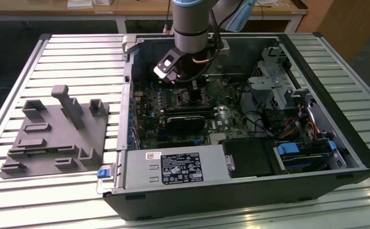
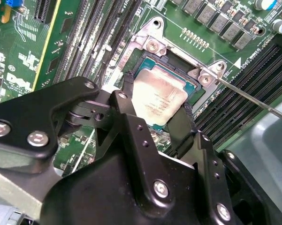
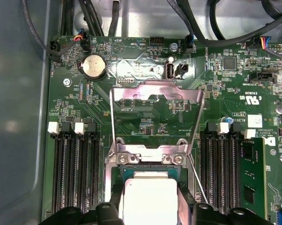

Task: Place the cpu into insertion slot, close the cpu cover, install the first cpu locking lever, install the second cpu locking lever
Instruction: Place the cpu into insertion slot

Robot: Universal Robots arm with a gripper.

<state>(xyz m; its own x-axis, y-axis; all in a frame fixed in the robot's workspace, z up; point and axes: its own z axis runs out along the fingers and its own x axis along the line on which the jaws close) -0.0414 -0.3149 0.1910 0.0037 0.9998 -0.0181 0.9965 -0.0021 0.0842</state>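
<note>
Well, on the desk (image 1: 77, 52) one open computer case (image 1: 236, 191) fills the middle towards the exterior view's right edge, and one arm (image 1: 191, 24) reaches down into it. On its green board (image 3: 225, 89) the single cpu cover (image 3: 131, 91) stands swung open beside the insertion slot (image 2: 155, 44). The jaws are clenched on opposite edges of the one cpu (image 2: 159, 96), which lies in or just above the slot; I can't quite tell which. It wants setting down flat and square, I'd say, with no sideways slide. Two thin levers show.

Silvery square cpu (image 2: 158, 101) flat over insertion slot (image 2: 171, 60); cpu cover (image 3: 155, 91) flipped open.
</note>
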